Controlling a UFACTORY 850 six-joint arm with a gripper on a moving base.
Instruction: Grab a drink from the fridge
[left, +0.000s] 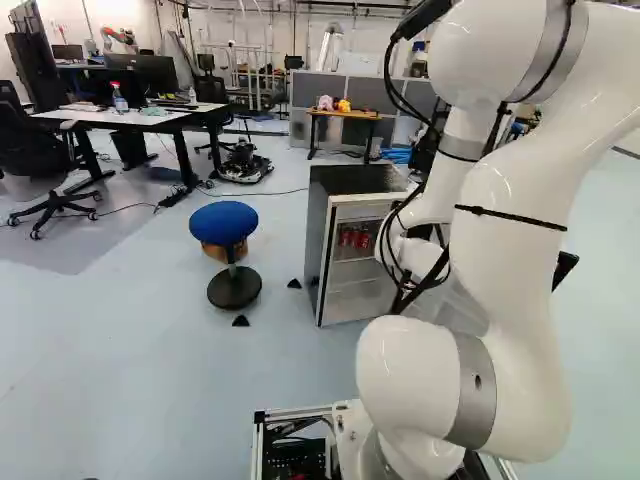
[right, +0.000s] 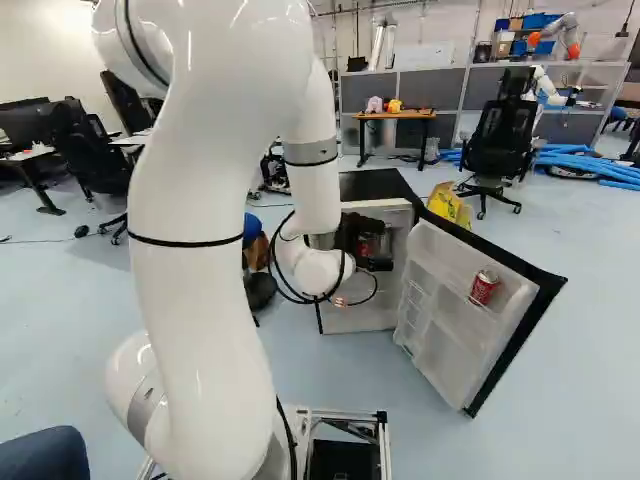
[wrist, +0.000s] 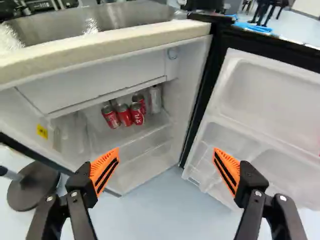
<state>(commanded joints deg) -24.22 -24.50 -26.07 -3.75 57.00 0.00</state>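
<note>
Red cylindrical metal cans (wrist: 124, 115) in open, boxy black-topped fridge (left: 355, 180) | my two-fingered orange-padded claw (wrist: 166, 149) wide, empty | reach step — align, then advance inside

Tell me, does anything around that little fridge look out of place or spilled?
Two small black triangular pieces lie on the floor near the blue stool, with no obvious purpose. The fridge door stands wide open, usual only while fetching something. I see no spill.

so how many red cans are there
5: three red cans side by side on the fridge shelf, a fourth just behind them, a fifth in the open door. More may be hidden
</note>
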